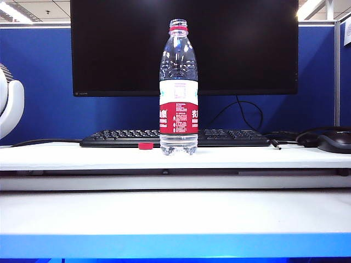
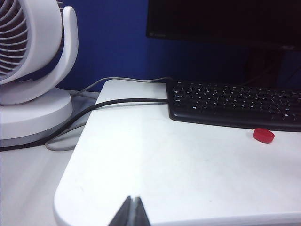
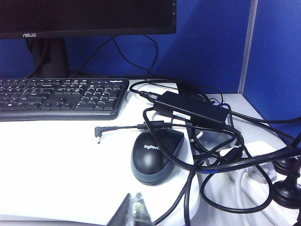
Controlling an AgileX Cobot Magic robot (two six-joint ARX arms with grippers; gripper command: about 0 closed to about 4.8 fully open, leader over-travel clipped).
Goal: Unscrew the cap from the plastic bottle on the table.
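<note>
A black monitor [image 1: 184, 46] fills the upper centre of the exterior view, in front of a blue partition [image 1: 38, 82]. Below it the white table [image 1: 175, 219] spans the whole lower half, its blue front edge along the bottom. A black keyboard [image 1: 126, 137] lies across the middle of the frame, with a dark mouse [image 1: 335, 141] at the right edge and a white fan [image 1: 11, 104] at the left edge.

The plastic bottle [image 1: 179, 87] stands upright at the centre of the frame, its long axis vertical and its open mouth pointing straight up, the red neck ring just under the rim. Its label faces the camera. The cap [image 1: 146, 146] lies on the table just to the left of the bottle's base, apart from it and in front of the keyboard.

The left gripper [image 2: 133, 213] shows at the bottom centre of its wrist view, fingers clenched together on nothing. The right gripper [image 3: 134, 212] sits at the bottom centre of its own view, fingers likewise pressed together and empty, near the mouse and a tangle of cables [image 3: 211, 155].
</note>
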